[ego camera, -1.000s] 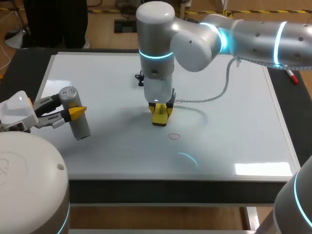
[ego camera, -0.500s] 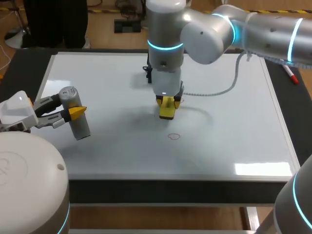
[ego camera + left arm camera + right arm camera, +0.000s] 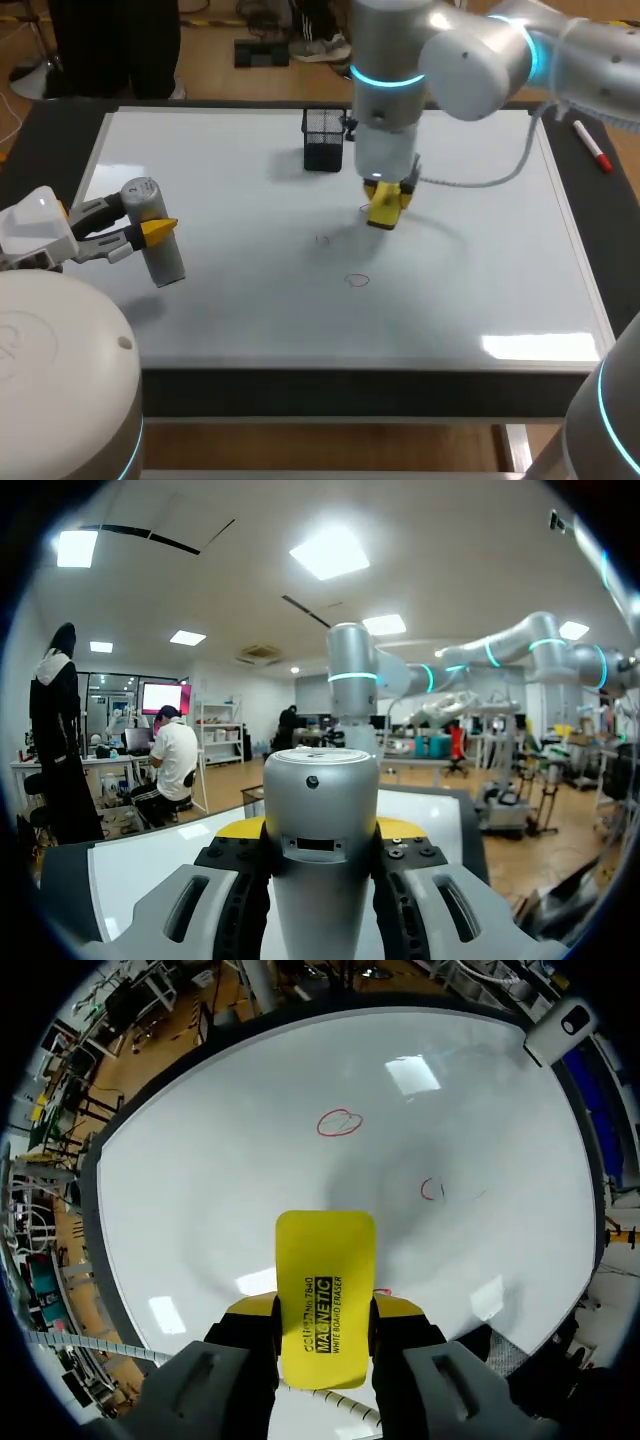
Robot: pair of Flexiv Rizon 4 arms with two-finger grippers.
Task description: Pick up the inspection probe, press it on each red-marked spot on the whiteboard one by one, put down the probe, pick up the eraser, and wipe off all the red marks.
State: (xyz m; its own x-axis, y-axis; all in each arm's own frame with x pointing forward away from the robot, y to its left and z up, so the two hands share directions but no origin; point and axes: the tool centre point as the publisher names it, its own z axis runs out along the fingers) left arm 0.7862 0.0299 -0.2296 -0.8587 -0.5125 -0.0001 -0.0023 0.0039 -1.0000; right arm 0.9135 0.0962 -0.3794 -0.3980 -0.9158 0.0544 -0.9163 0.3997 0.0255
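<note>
The left gripper [image 3: 145, 222] sat at the left side of the whiteboard [image 3: 480, 260]. Its 2 fingers were clamped on the probe [image 3: 160, 255]. The probe was a fat grey tube with a round top, and it leaned a little as it was held well above the board.

The board was white and shiny and lay on a dark table [image 3: 605, 230]. A small red ring [image 3: 357, 281] was drawn near the middle, and a fainter red mark [image 3: 322, 240] was a bit farther back.

A black mesh basket [image 3: 323, 138] stood near the far edge. I could not tell what was in it.

The right gripper [image 3: 387, 195] hung over the board, right of the basket. Its fingers were pressed on the 2 sides of the eraser [image 3: 324, 1290], a flat yellow block with black print. A red marker [image 3: 593, 150] lay on the table at the far right.
</note>
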